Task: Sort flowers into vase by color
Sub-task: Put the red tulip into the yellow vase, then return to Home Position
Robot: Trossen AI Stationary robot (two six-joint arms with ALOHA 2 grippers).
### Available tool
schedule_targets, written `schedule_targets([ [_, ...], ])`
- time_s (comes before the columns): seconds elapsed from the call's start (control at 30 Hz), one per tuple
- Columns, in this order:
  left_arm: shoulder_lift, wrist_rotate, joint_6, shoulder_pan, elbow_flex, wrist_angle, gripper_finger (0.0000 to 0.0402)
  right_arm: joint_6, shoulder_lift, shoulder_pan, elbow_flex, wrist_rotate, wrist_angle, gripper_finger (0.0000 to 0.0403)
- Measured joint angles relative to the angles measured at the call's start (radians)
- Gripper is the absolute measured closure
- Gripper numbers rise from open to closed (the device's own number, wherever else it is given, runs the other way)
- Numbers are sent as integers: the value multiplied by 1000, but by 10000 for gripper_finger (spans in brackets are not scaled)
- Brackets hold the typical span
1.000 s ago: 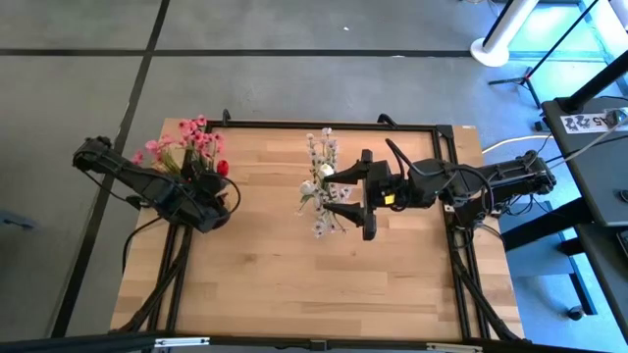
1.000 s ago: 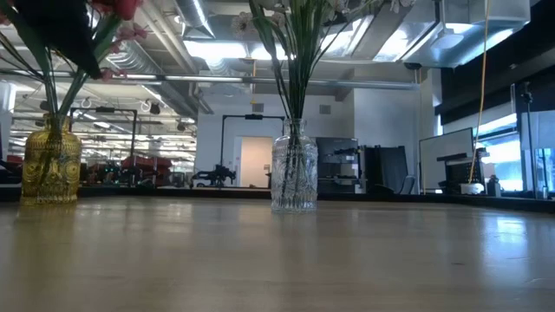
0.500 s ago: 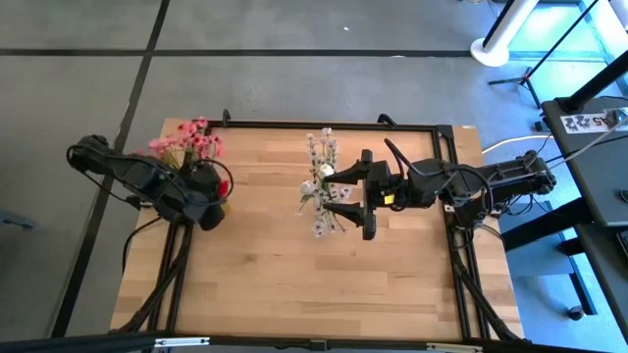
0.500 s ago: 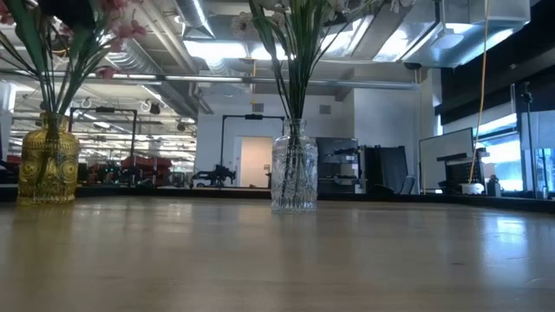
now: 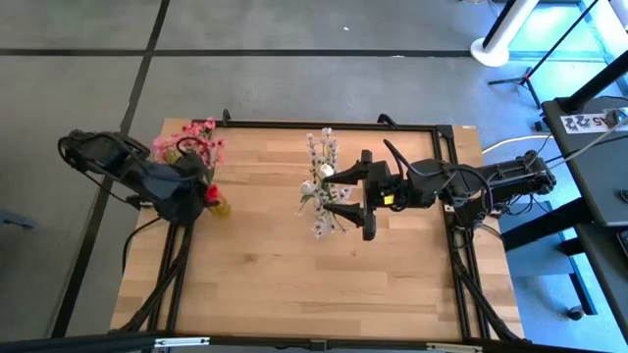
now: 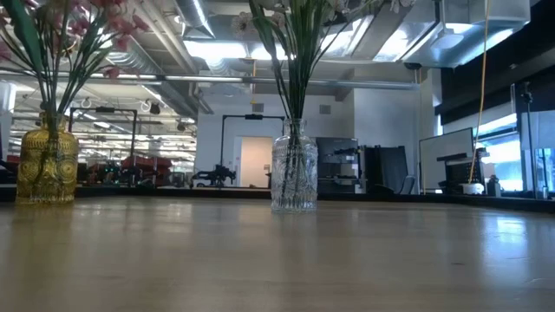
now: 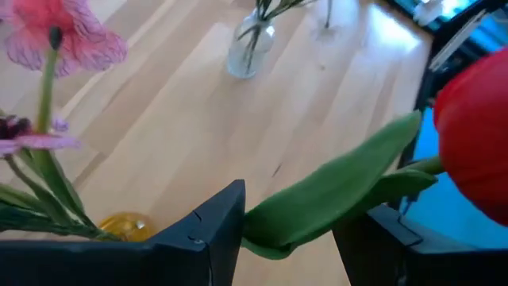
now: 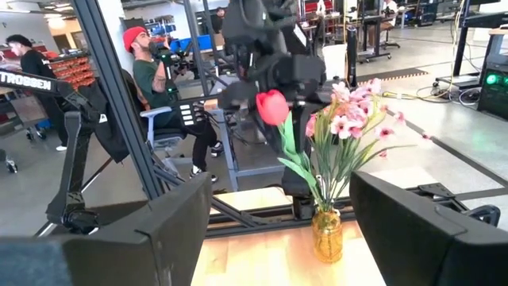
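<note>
A yellow glass vase [image 5: 222, 207] stands near the table's left edge and holds pink blossom sprays [image 5: 191, 140] and a red rosebud [image 8: 273, 106], whose stem runs down into it. My left gripper [image 5: 201, 191] hangs just left of and above the rosebud [image 5: 211, 193], its fingers apart. A clear vase [image 6: 293, 173] at mid-table holds white sprigs and a white rosebud [image 5: 319, 181]. My right gripper [image 5: 345, 194] is open and level, just right of those white flowers, touching nothing. My left gripper [image 7: 290, 238] has a green leaf [image 7: 317, 199] of the rosebud's stem lying across the gap between its parted fingers. The leaf tip points away from the fingers, toward the rosebud. Whether the fingers truly touch the leaf I cannot tell.
Bare wood lies across the near half of the table [image 5: 314, 284]. A black frame edges the table. Beyond the left edge, the right wrist view shows seated people [image 8: 151, 71] and equipment stands. A dark desk [image 5: 599, 118] stands off the right side.
My left gripper has risen out of the low view. The red rosebud has swung slightly toward the near-left. The yellow vase has shifted a little to the left in the low view. The right arm has kept still.
</note>
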Motion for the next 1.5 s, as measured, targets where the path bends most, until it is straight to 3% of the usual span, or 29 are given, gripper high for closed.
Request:
schedule_targets([
  [0.23,1,-3,5,0,-13,-22,228,0,0,0,0,-3,0,107],
  [0.43,0,-146,-19,0,-82,-147,228,0,0,0,0,-3,-6,107],
  [0.57,-2,-173,8,0,-97,-143,227,2,0,0,0,-3,-8,107],
  [0.83,-3,-94,152,0,-71,-144,227,12,0,0,0,-3,-9,107],
  [1.17,-27,126,161,-1,30,-136,227,12,0,-7,0,4,-7,107],
  [1.3,-48,132,183,-36,46,34,228,12,0,-14,0,-1,0,107],
  [1.5,-63,159,374,-149,7,512,247,-3,0,-15,0,20,-16,125],
])
